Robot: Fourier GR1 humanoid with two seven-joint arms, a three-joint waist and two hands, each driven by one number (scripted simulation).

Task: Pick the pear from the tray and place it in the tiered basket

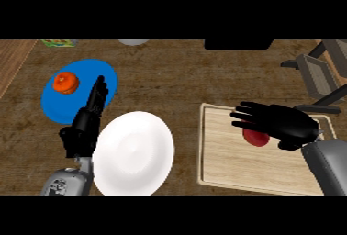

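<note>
Looking down at the wooden counter (176,82), the right hand (281,123) is hovering over the light wood tray (230,160) on the right side. Its fingers are spread and only slightly bent, pointing left, not wrapped round anything as far as I can see. Right under the palm there's a red rounded thing (255,137) sitting on the tray, mostly hidden by the hand, which I'd guess is the pear, though honestly it's hard to tell shape from this angle. Can't say if the hand is touching it or just above it.

The left hand (85,126) is over at the left, fingers straight and pressed together, pointing up, seen edge-on. It sits between a big white plate (133,153) and a blue plate (78,92), overlapping the blue one's edge. An orange fruit (65,83) lies on the blue plate. The dark tiered basket (318,73) is at the upper right, well apart from the tray's red thing.
</note>
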